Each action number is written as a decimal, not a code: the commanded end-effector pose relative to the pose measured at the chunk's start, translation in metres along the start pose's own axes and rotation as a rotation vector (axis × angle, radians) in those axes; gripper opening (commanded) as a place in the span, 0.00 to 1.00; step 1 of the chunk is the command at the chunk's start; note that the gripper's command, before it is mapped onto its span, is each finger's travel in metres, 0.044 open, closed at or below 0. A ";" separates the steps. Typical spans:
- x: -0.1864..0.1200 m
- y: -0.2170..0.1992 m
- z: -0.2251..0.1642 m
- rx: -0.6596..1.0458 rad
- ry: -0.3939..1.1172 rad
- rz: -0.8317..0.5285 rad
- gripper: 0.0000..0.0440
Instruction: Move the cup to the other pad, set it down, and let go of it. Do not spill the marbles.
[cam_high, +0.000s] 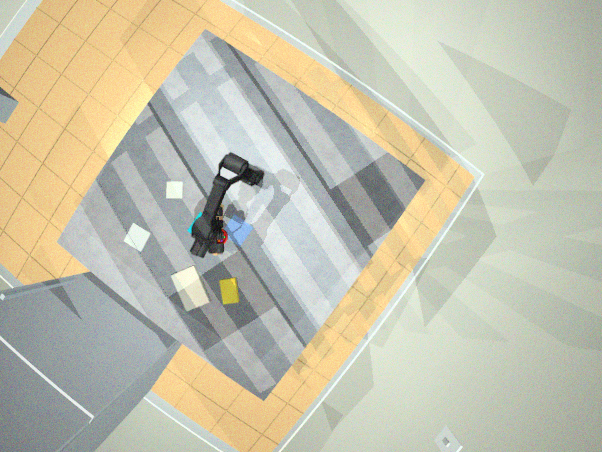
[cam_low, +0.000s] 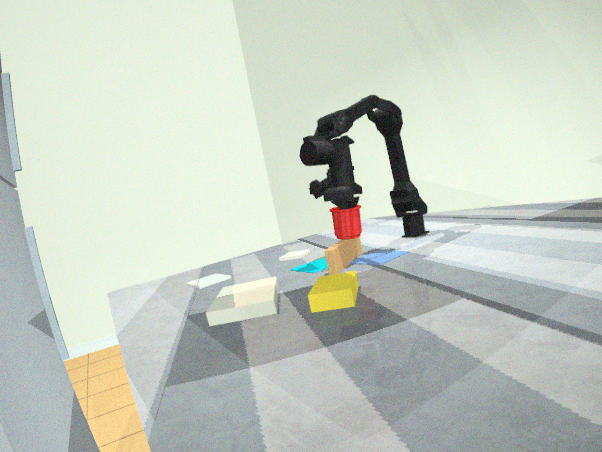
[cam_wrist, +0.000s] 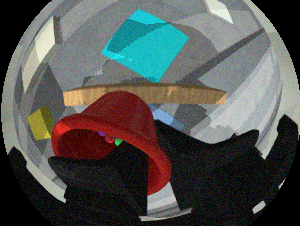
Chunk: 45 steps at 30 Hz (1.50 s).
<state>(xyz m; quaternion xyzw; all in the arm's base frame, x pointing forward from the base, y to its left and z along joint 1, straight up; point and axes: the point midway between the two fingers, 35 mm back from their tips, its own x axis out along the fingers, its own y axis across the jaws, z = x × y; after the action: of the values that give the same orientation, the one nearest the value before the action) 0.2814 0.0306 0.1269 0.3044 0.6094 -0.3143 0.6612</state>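
Observation:
A red cup (cam_high: 226, 236) (cam_low: 346, 223) (cam_wrist: 122, 107) hangs in the air above the wooden barrier, tilted in the wrist view. A few coloured marbles (cam_wrist: 110, 138) show inside it. My gripper (cam_low: 346, 206) is shut on the cup's wall, one finger inside and one outside. The blue pad (cam_high: 242, 231) (cam_low: 385, 257) (cam_wrist: 167, 118) lies on one side of the wooden barrier (cam_low: 336, 257) (cam_wrist: 145, 94). The cyan pad (cam_high: 195, 223) (cam_low: 309, 266) (cam_wrist: 165, 47) lies on the other side, with nothing on it. The barrier is mostly hidden under the arm in the top view.
A yellow block (cam_high: 229, 291) (cam_low: 333, 296) (cam_wrist: 40, 123) and a larger cream block (cam_high: 190, 288) (cam_low: 245, 304) stand beyond the barrier's end, away from the arm's base. Two pale flat tiles, one nearer (cam_high: 137, 237) (cam_low: 210, 280) and one farther (cam_high: 174, 189) (cam_low: 295, 255), lie past the cyan pad.

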 end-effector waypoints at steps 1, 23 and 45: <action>-0.012 0.001 0.013 0.030 -0.033 0.036 0.00; -0.006 -0.006 0.087 0.184 -0.136 0.115 0.00; 0.055 -0.024 0.094 0.241 -0.131 0.081 0.03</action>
<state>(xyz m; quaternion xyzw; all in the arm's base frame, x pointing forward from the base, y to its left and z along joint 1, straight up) 0.3273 -0.0584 0.0874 0.3869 0.5066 -0.3699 0.6759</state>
